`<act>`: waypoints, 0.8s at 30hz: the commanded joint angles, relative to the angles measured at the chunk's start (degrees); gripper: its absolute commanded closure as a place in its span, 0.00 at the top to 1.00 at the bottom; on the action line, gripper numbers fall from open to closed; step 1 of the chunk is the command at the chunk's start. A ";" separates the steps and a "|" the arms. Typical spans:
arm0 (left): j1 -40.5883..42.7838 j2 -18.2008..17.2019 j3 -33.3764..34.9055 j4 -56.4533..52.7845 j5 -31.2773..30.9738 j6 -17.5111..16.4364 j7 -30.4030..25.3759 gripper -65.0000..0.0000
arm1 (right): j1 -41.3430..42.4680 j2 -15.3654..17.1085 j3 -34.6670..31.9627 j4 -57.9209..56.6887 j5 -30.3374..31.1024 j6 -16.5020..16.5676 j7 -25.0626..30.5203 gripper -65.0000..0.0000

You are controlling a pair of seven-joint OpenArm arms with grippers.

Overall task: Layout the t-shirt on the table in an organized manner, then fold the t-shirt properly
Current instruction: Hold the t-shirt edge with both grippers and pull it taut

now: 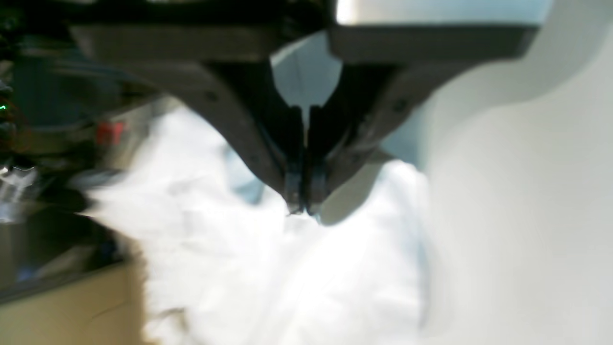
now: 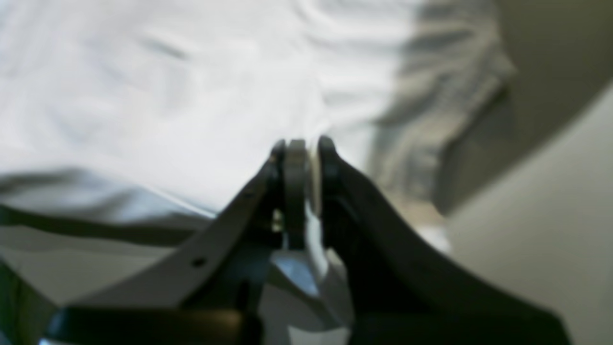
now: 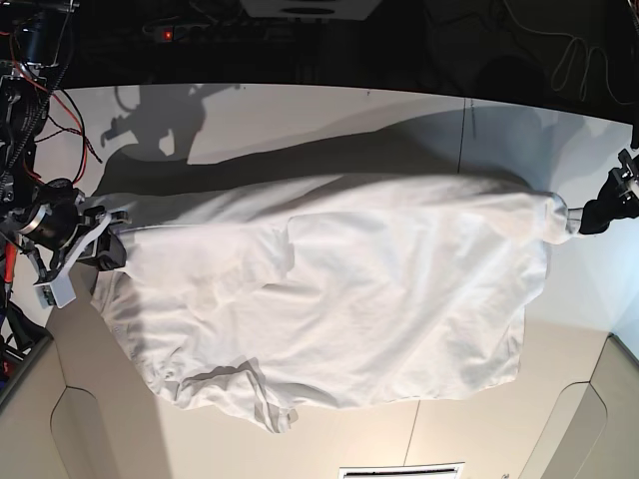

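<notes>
- White cotton t-shirt [image 3: 339, 289] hangs stretched between both arms above the surface [image 3: 329, 120], long axis running side to side
- Left fingers [image 1: 302, 209] pinch one end, right fingers [image 2: 302, 143] the other
- Cloth drapes toward the near edge, so lowering it flat looks next

t-shirt [image 3: 339, 299] between two claws

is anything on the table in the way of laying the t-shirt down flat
Nothing visible is. The t-shirt hangs stretched between the right hand and the left hand, both shut on its fabric. The table under and around it shows only bare white surface and the shirt's shadow.
</notes>
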 commanded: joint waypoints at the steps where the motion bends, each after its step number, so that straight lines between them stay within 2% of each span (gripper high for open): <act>1: -1.46 -1.53 -0.44 0.76 0.68 -0.56 -3.58 0.00 | 1.07 0.79 0.31 0.90 -0.52 -0.92 2.27 0.00; 5: -5.46 -1.51 -0.44 0.76 10.84 -0.56 -8.55 0.00 | 1.09 0.76 0.31 0.90 -4.50 -5.27 5.35 0.00; 9: -7.50 -1.53 0.70 0.76 15.56 -0.56 -9.92 0.00 | 1.07 -0.55 0.28 0.90 -7.50 -8.20 5.42 0.00; 13: -7.74 -1.51 5.66 0.76 18.21 -0.56 -10.43 0.00 | 1.07 -3.63 0.28 0.74 -10.38 -8.39 5.44 0.00; 18: -7.74 -1.53 13.42 0.76 25.97 -0.56 -14.32 0.00 | 1.07 -5.88 0.24 0.42 -14.78 -8.39 8.39 0.00; 24: -7.78 -1.55 15.26 0.76 33.53 4.22 -17.46 0.00 | 1.27 -5.70 0.24 -1.88 -19.12 -9.40 13.00 0.00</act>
